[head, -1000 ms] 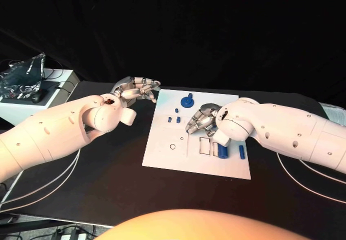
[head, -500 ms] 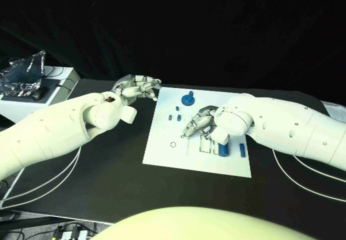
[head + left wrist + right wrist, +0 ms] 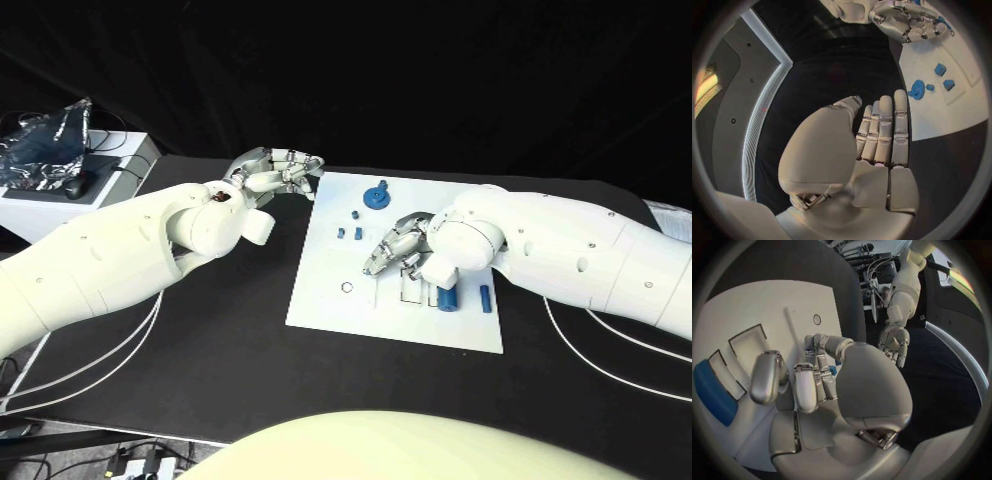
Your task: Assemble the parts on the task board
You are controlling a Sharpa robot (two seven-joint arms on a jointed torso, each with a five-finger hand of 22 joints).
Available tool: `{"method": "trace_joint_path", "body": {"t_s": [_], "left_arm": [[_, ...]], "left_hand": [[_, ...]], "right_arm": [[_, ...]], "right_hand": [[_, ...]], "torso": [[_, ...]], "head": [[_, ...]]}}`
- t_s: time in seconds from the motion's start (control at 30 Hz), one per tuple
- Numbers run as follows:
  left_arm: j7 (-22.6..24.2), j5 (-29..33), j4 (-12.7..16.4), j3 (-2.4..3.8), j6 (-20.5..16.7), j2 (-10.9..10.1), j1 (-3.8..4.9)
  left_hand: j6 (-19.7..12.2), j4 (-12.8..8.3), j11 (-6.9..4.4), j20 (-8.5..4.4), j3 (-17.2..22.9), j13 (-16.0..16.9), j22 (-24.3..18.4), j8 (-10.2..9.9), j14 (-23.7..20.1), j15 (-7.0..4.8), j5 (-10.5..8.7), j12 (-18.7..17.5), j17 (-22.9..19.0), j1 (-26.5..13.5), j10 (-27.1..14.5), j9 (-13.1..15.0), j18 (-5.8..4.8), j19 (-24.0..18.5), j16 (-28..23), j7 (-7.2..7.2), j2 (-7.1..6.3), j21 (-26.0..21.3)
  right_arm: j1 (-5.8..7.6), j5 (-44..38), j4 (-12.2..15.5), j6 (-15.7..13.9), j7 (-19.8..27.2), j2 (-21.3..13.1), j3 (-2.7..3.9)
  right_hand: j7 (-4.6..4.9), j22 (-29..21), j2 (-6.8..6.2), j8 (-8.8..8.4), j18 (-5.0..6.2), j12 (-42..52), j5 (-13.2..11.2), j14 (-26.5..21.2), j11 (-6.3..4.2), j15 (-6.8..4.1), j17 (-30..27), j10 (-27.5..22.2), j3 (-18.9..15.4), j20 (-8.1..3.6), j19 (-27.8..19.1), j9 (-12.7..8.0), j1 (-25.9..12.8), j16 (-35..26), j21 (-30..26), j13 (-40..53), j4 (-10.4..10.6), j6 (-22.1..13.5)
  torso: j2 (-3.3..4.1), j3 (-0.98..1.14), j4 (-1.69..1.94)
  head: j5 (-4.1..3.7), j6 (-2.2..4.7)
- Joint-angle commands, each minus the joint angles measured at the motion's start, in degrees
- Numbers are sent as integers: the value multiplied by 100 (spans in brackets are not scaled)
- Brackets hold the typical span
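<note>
The right hand hangs over the middle of the white task board, fingers curled downward; whether they pinch anything cannot be told. Just beside it, on its near right, two blue parts lie with their long axes running near to far. Beyond it sits a round blue gear. The left hand hovers off the board's far left corner, fingers partly curled, holding nothing.
</note>
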Motion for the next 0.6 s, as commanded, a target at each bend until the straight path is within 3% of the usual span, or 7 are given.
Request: {"method": "trace_joint_path", "body": {"t_s": [0.03,0.6], "left_arm": [[14,25,8,4,110,10,3],[18,21,5,4,119,16,2]], "left_hand": [[-57,-3,24,-2,41,-11,10,36,-36,11,-7,13,-10,1,-34,-8,72,-10,-29,-2,-49,23],[-57,-3,24,-2,41,-11,10,36,-36,11,-7,13,-10,1,-34,-8,72,-10,-29,-2,-49,23]], "right_arm": [[-4,-127,1,22,13,18,2],[-25,-523,20,-147,233,44,2]], "right_hand": [[16,691,55,38,26,13,37,171,-49,-38,-20,85,18,-48,128,5,6,-33,-43,73,-18,10],[16,688,55,41,29,14,36,170,-49,-39,-17,83,15,-49,124,9,-1,-33,-57,75,-27,6]], "torso": [[0,4,3],[-3,8,-4]], "head": [[6,-2],[-3,-15]]}}
